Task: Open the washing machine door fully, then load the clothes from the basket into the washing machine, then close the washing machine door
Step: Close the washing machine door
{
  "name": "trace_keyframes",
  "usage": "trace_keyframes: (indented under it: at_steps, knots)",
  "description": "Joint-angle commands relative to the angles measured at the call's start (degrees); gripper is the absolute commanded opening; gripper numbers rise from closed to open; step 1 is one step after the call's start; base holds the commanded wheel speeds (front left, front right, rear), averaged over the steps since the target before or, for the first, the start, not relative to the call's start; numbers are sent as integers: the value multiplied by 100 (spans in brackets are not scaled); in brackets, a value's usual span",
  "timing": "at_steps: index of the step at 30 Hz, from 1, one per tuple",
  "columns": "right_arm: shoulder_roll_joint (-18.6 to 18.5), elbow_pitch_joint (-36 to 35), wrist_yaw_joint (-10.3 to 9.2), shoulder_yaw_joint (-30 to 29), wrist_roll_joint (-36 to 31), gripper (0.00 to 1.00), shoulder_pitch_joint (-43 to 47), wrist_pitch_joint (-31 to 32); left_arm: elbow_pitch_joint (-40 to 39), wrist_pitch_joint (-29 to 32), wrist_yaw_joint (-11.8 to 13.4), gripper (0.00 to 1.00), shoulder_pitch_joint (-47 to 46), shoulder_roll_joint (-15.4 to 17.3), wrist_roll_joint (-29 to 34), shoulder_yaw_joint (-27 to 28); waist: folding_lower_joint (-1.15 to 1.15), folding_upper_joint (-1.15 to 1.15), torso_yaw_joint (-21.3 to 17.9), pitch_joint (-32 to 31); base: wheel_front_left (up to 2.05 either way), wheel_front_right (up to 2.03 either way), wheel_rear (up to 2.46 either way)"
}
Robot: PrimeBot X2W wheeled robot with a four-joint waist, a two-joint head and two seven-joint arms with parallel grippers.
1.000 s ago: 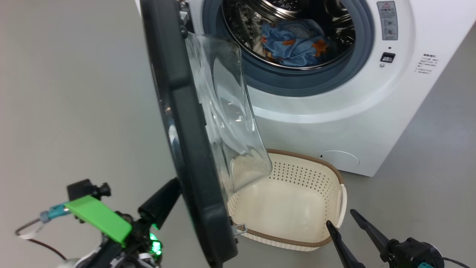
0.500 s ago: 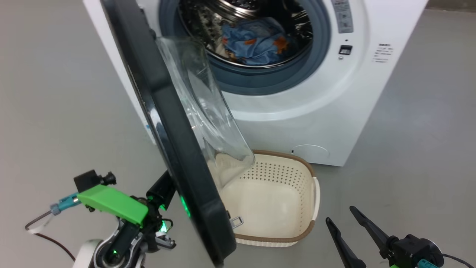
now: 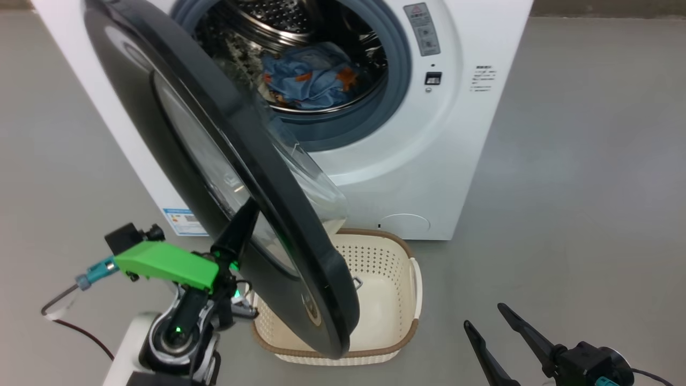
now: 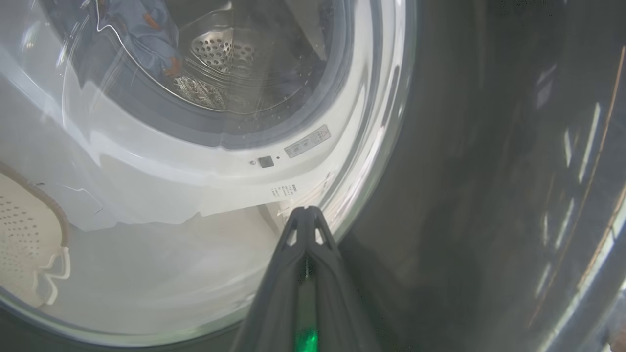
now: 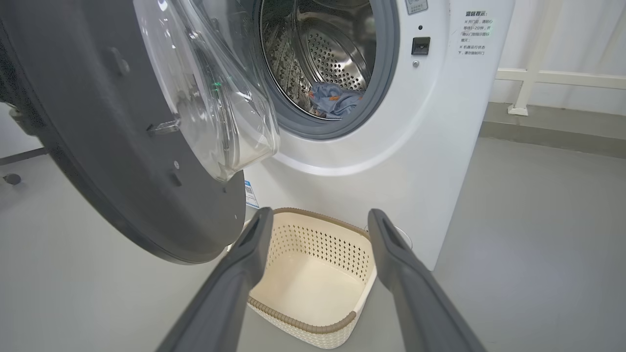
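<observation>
The washing machine [image 3: 455, 161] stands with its drum showing and the light-blue clothes [image 3: 308, 80] lying inside. The washing machine door [image 3: 177, 96] hangs partway swung, glossy black outer face toward me. My left gripper [image 3: 249, 209] is shut, empty, its tip against that outer face by the window's edge. In the left wrist view the shut fingertips [image 4: 307, 212] meet the glass, with the clothes [image 4: 142, 39] seen through it. The basket [image 3: 407, 327] sits on the floor under the door, holding nothing. My right gripper [image 3: 484, 315] hovers open to the basket's right; in its own view the open gripper [image 5: 320, 215] frames the basket [image 5: 303, 322].
Grey floor [image 3: 589, 187] spreads to the right of the machine. A blue label [image 3: 185, 221] marks the machine's left side. A white rail [image 5: 538, 73] runs along the back wall. A cable [image 3: 64, 316] trails from my left wrist.
The head camera has shifted. The door has swung toward the machine, now showing its outer face, with my left gripper's tip following against it. The right gripper stays open but has moved a little.
</observation>
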Motion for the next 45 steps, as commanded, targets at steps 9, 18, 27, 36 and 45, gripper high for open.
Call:
trace_keyframes:
  at_steps: [9, 18, 27, 36, 45]
  knots:
    - [-187, -90, 9, 217, 74, 100, -176, -28, 838, -733, -328, 0, -991, 22, 196, 18, 0, 0, -439, 9, 0, 0, 0]
    - [-223, -74, 9, 265, 102, 100, -209, -28, 1718, -1074, -423, 0, -1565, 22, 262, 39, 0, 0, -837, 64, 0, 0, 0]
    - [-240, -63, 9, 316, 117, 100, -259, -28, 1849, -1254, -428, 0, -1802, 21, 278, -47, 0, 0, -1053, 125, 0, 0, 0]
    - [-280, -87, 9, 348, 134, 100, -304, -28, 1987, -1433, -429, 0, -2004, 26, 377, -16, 0, 0, -1174, 239, 0, 0, 0]
    - [-317, -81, 9, 387, 156, 100, -334, -28, 2154, -1513, -429, 0, -2061, 71, 427, -14, 0, 0, -1239, 264, 0, 0, 0]
